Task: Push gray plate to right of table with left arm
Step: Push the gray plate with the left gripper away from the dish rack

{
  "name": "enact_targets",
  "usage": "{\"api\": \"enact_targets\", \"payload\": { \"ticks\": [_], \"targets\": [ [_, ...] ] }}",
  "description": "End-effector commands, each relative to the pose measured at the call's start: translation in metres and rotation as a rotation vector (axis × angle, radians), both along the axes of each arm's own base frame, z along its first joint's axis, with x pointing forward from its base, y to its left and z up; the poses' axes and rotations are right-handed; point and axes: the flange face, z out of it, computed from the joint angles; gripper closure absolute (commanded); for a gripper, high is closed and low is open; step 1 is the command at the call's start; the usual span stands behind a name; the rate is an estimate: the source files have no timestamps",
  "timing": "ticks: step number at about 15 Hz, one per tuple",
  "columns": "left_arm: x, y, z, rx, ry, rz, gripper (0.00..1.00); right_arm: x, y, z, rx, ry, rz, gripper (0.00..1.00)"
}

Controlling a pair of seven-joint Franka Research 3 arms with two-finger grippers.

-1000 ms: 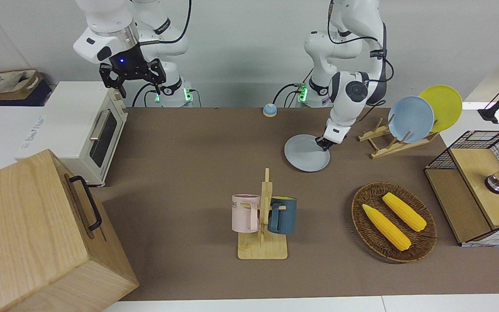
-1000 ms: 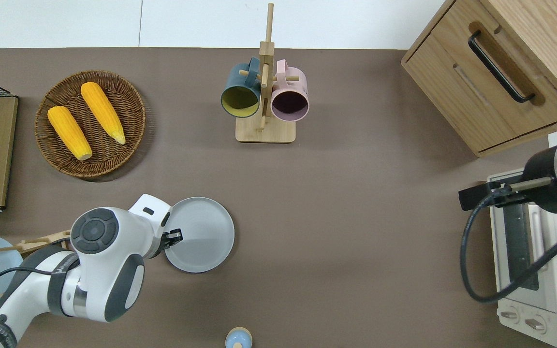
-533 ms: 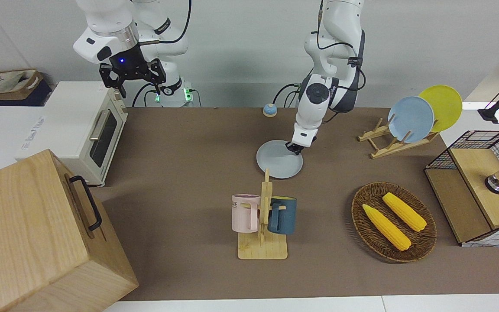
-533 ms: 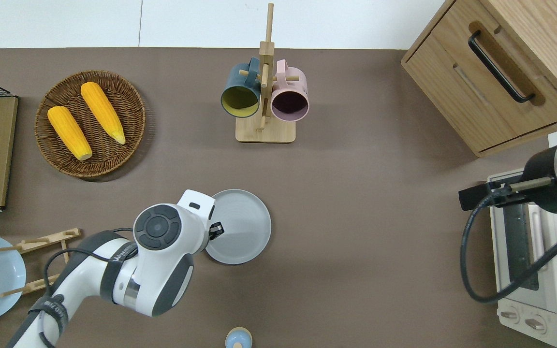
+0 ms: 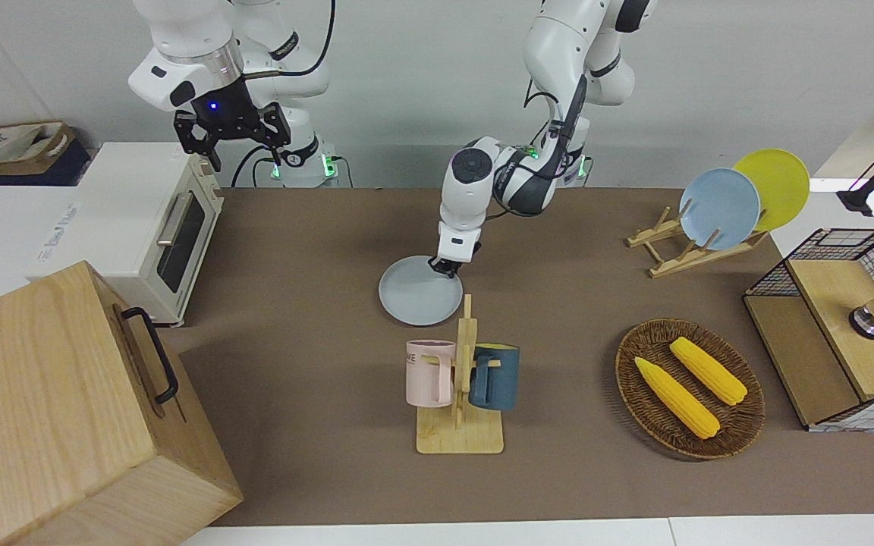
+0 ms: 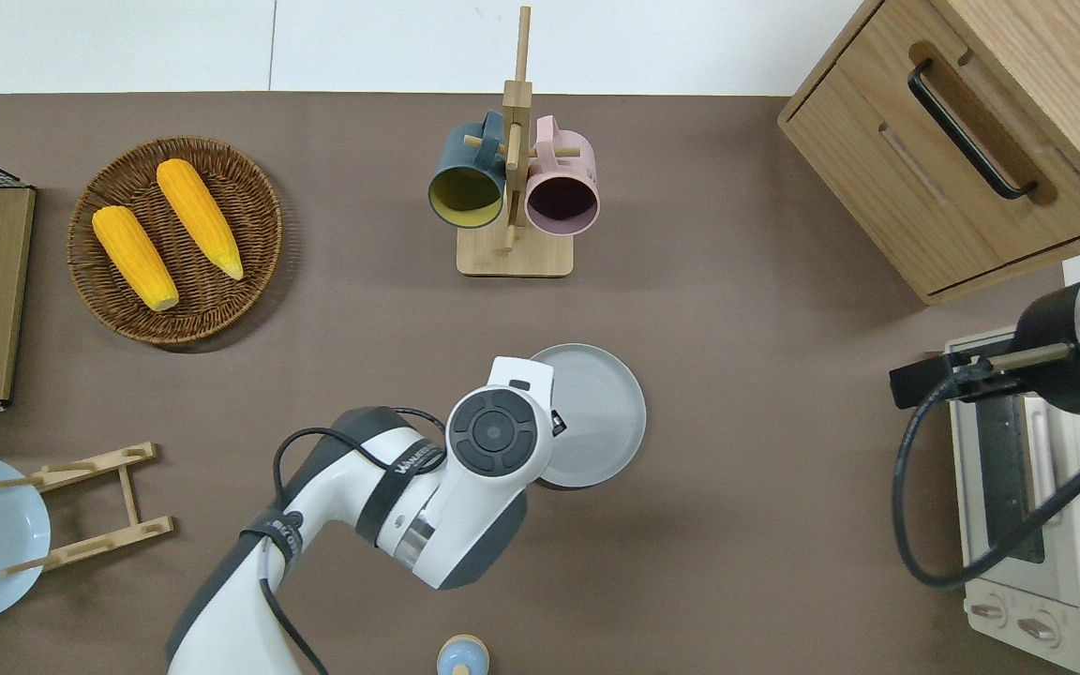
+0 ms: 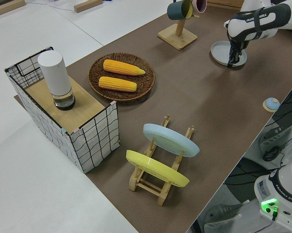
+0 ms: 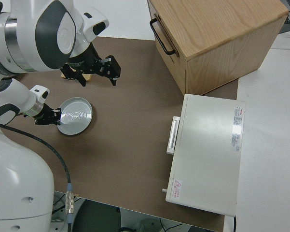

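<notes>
– One relation to settle first: which way from the left gripper (image 5: 444, 265) to the gray plate (image 5: 418, 301)?

– Toward the right arm's end of the table (image 5: 315, 250). Gripper down at the plate's rim, on the side facing the left arm's end. Plate flat on the brown covering, about midway along the table's length, closer to the robots' edge than to the opposite edge.

– Touching, or a gap?

– Touching at the rim, by the front and right side views. Hidden under the wrist from overhead.

– Apart, together, or clamped on the rim?

– Cannot tell from any view.

– Any long axis to mind?

– None on a round plate. Best pushed through the centre. Off-centre, a risk of spinning or slipping out sideways.

– Anything along the path?

– Wooden mug rack (image 6: 514, 187) farther from the robots than the plate, near it but apart. Otherwise bare covering up to the white toaster oven (image 5: 171, 227) at the right arm's end.

– How far along?

– Roughly half the way, at a guess, with plenty of table left toward that end.

– And the right gripper (image 5: 232, 140)?

– Parked, spread wide, holding nothing.
</notes>
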Motion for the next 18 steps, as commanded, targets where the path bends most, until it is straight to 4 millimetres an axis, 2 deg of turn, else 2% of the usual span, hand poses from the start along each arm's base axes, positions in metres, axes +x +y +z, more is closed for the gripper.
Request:
{"api": "enact_targets", "payload": {
  "ticks": [1, 3, 5, 8, 12, 14, 15, 16, 18],
  "targets": [
    [-0.011, -0.063, -0.044, 0.004, 0.025, 0.044, 1.00, -0.003, -0.002, 0.004, 0.002, 0.004, -0.017, 0.017],
    [-0.021, -0.084, -0.051, 0.006, 0.030, 0.074, 1.00, -0.003, -0.001, 0.004, 0.002, 0.004, -0.015, 0.017],
    [-0.021, -0.097, -0.050, -0.002, 0.028, 0.087, 1.00, -0.003, -0.001, 0.004, 0.004, 0.005, -0.015, 0.017],
    [-0.023, -0.106, -0.052, -0.002, 0.031, 0.130, 1.00, -0.003, -0.001, 0.004, 0.004, 0.005, -0.014, 0.017],
    [-0.021, -0.104, -0.050, 0.010, 0.030, 0.129, 1.00, -0.003, -0.001, 0.004, 0.002, 0.004, -0.015, 0.017],
    [-0.017, -0.099, -0.049, 0.020, 0.026, 0.118, 0.35, -0.003, -0.002, 0.004, 0.002, 0.004, -0.017, 0.017],
    [-0.015, -0.098, -0.045, 0.036, 0.010, 0.093, 0.13, -0.003, -0.002, 0.004, 0.002, 0.004, -0.017, 0.017],
    [-0.014, -0.095, -0.042, 0.056, -0.002, 0.063, 0.01, -0.003, -0.001, 0.004, 0.002, 0.004, -0.015, 0.017],
    [-0.010, -0.093, -0.032, 0.074, 0.000, 0.052, 0.00, -0.003, -0.001, 0.004, 0.004, 0.005, -0.015, 0.017]
  ]
}}
